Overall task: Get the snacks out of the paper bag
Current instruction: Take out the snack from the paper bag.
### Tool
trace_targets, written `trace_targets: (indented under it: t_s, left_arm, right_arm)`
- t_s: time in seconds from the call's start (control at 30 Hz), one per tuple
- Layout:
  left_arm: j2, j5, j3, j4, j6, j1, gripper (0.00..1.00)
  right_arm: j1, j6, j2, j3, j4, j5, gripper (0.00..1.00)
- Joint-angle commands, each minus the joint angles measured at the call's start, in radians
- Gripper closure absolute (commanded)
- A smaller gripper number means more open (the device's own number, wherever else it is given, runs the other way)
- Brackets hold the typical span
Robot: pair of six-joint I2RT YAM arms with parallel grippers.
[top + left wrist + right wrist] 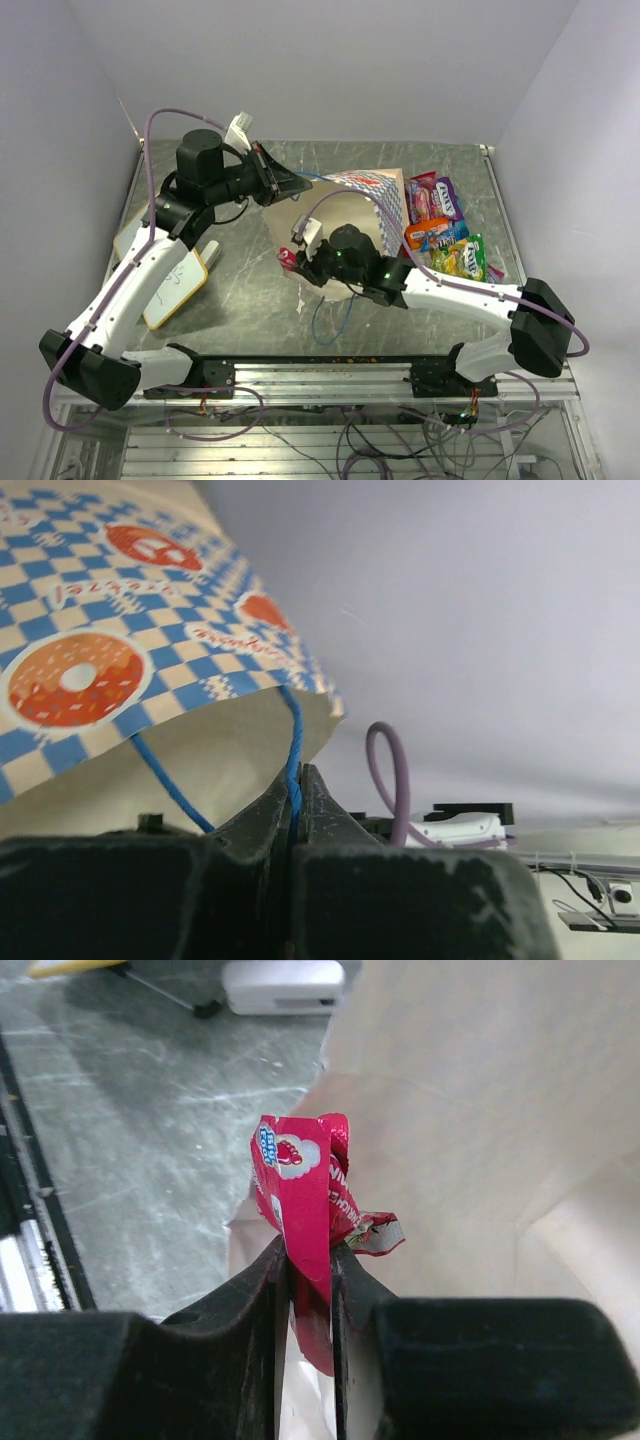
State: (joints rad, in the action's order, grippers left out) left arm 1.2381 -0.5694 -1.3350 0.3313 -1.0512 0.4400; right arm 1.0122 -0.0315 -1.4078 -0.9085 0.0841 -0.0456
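My left hand (297, 778) is pinched tight on the bag's (90, 610) blue cord (293, 730), holding that side up. My right hand (310, 1255) clamps a red packet (300, 1185) at the bag's edge, above the tabletop (130, 1110). Other snacks (445, 235) lie just beside the bag.

A checker-banded paper bag (372, 205) lies slumped, colourful snacks (445, 235) heaped at its right, one red packet (302, 1195) raised beside it.
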Motion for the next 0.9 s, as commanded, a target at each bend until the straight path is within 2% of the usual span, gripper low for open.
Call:
trace_targets:
  t_s: [0.0,0.3,0.4,0.5,0.6,0.77,0.87]
  left_arm:
    - [-0.027,-0.023,-0.064,-0.073,-0.048,-0.004,0.93]
    - [-0.051,-0.012,-0.035,-0.078,-0.081,-0.004,0.93]
    - [-0.054,-0.004,-0.042,-0.08,-0.093,-0.004,0.93]
    - [-0.04,0.008,-0.094,-0.021,-0.057,-0.004,0.93]
    - [-0.03,0.009,-0.112,0.024,-0.029,-0.004,0.93]
    - [-0.018,-0.007,-0.098,-0.03,-0.068,-0.004,0.93]
    - [0.003,-0.025,-0.119,-0.061,-0.09,-0.004,0.93]
  right_arm:
    - [0.02,-0.013,0.021,-0.048,0.027,-0.078,0.9]
    - [0.022,0.01,-0.006,-0.12,0.09,-0.075,0.9]
    - [0.023,-0.032,0.045,-0.133,0.041,-0.121,0.9]
    - [0.022,-0.088,0.131,-0.123,-0.028,-0.211,0.91]
    - [0.023,-0.123,0.22,-0.108,-0.099,-0.231,0.92]
    - [0.023,-0.134,0.34,-0.12,-0.199,-0.061,0.94]
    - [0.022,-0.144,0.401,-0.133,-0.177,0.087,0.98]
